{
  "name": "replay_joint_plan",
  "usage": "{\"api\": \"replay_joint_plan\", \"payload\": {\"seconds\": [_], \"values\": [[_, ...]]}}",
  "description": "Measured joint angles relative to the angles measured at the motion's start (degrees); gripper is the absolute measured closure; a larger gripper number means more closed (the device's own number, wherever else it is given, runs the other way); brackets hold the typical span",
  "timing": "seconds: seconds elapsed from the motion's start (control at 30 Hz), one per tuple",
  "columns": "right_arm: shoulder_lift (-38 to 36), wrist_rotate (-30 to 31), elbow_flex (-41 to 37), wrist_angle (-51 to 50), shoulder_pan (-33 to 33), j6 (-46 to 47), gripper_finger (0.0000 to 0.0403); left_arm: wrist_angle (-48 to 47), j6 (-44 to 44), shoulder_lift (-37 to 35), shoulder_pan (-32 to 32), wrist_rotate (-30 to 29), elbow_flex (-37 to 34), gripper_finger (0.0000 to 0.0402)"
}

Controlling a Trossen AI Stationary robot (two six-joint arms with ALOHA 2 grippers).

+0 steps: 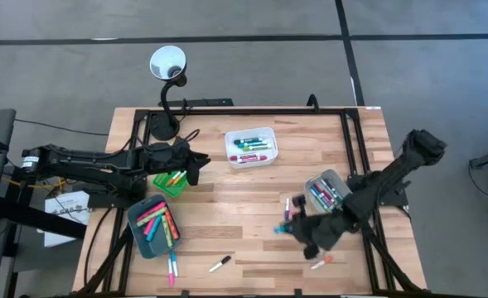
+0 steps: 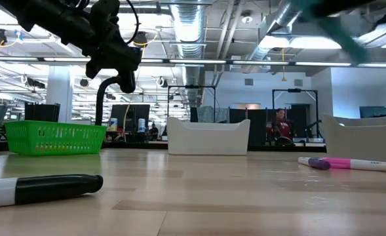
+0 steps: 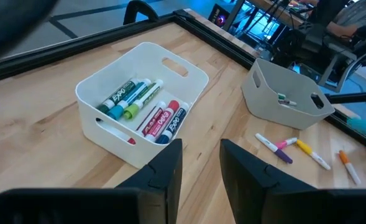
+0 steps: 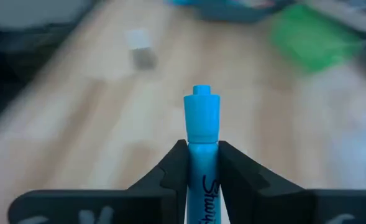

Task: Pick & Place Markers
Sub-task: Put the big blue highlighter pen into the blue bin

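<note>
My right gripper (image 1: pixel 297 225) hangs over the table's right half, next to the clear grey tray (image 1: pixel 326 192), and is shut on a light blue marker (image 4: pixel 202 118). My left gripper (image 1: pixel 195 165) waits by the green basket (image 1: pixel 171 180), mostly shut with nothing between its fingers (image 3: pixel 201 165). More markers lie in the white tray (image 1: pixel 250 146), the grey tray, the basket and the teal tray (image 1: pixel 154 225). Loose markers lie flat on the wood: a pink one (image 1: pixel 172 266), a black one (image 1: pixel 219 263), an orange one (image 1: pixel 322 261) and two near my right gripper (image 1: pixel 292 205). My right gripper pinches the blue marker's barrel (image 4: pixel 201 171) between its two fingers, just behind the cap. The fingers lie along the marker, and the cap (image 4: pixel 202 115) sticks out ahead past the fingertips. The marker is lifted clear of the table.
A black lamp with a white shade (image 1: pixel 167 62) stands at the far left edge. A black frame (image 1: pixel 351 141) runs along the table's far and right sides. Bare wood lies in the middle, between the white tray and the near edge.
</note>
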Motion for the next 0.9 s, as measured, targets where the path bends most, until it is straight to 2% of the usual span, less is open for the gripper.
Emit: {"api": "replay_joint_plan", "payload": {"seconds": [0.1, 0.17, 0.37, 0.5, 0.67, 0.8, 0.9], "values": [[-1.44, 6.69, -0.02, 3.46, -4.81, -2.74, 0.0345, -0.02, 0.03, 0.08, 0.00, 0.01, 0.00, 0.0298], [-0.91, 6.75, 0.00, 7.59, -8.97, -3.77, 0.0345, 0.08, 1.07, 0.32, -0.24, 0.07, 0.00, 0.0298], [7.22, -6.12, 0.00, 27.15, -19.11, -5.16, 0.0341, 0.13, 6.77, 0.73, -4.25, 0.20, -0.07, 0.0298], [12.46, -8.33, 0.00, 41.53, -22.29, -11.98, 0.0341, 1.47, 10.29, 0.81, -9.53, 0.22, -0.08, 0.0298], [14.30, -10.33, 0.05, 61.28, -24.52, -20.39, 0.0341, 13.63, 19.38, 4.55, -16.16, 0.17, -0.09, 0.0298], [14.30, -16.64, 0.07, 68.49, -26.80, -14.76, 0.0341, 26.16, 25.76, 10.28, -18.21, 0.05, -0.07, 0.0286], [14.28, -21.33, 0.08, 69.89, -28.54, -10.79, 0.0340, 33.23, 27.73, 15.06, -17.70, 0.03, -0.07, 0.0261]]}}
